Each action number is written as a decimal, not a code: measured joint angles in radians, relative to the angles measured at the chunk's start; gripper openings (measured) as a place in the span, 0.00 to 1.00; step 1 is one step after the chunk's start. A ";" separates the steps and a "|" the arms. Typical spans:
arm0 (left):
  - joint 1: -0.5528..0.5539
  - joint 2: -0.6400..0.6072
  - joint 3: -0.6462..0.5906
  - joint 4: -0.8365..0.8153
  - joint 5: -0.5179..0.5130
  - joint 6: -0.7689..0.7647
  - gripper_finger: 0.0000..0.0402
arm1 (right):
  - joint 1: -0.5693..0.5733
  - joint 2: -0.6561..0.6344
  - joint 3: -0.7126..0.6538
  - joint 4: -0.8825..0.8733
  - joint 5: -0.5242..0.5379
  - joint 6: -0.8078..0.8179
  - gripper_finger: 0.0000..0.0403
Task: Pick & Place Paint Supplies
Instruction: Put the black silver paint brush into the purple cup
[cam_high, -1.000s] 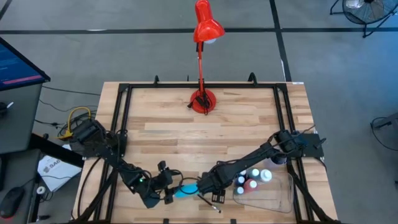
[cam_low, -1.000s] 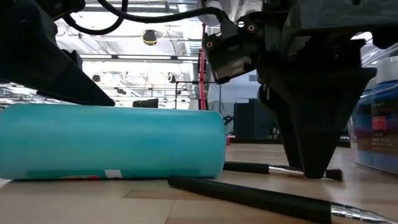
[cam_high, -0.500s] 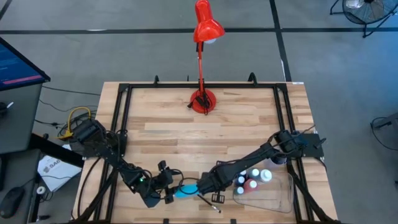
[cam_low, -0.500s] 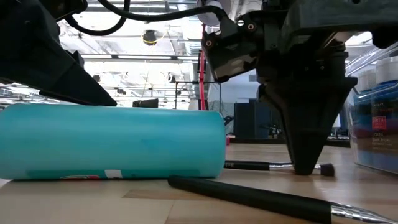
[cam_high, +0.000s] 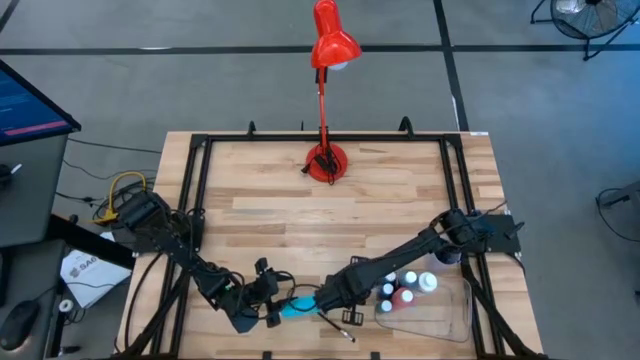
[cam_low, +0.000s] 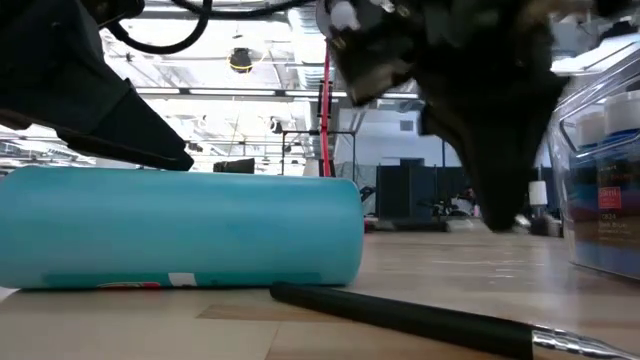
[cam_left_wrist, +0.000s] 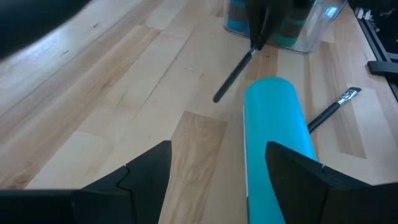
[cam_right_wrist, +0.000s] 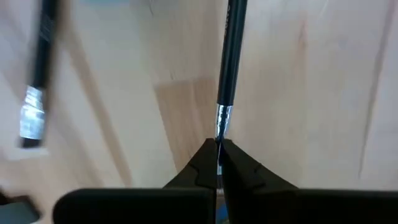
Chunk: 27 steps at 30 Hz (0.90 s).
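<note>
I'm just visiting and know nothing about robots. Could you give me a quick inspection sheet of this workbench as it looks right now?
Surface: wooden table, framed by black rails.
Job's things: teal tube lying flat; one paintbrush pinched at its metal collar, lifted; another paintbrush flat on the wood; bottles in the clear tray.
Clutter: red desk lamp.
Grippers: right gripper shut on the brush; left gripper open, beside the tube.
Cables: yellow coil by the left arm's base.
Surroundings: monitor, fan.
</note>
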 joint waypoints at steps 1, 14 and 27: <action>0.000 0.000 0.000 0.001 0.000 0.000 0.59 | -0.004 0.000 0.014 -0.007 0.000 -0.004 0.00; -0.001 0.000 0.000 0.013 0.090 -0.003 0.59 | -0.124 -0.046 0.271 -0.412 -0.135 -0.026 0.00; -0.014 0.000 0.000 0.013 0.115 -0.014 0.59 | -0.286 -0.202 0.286 -0.406 -0.270 0.016 0.00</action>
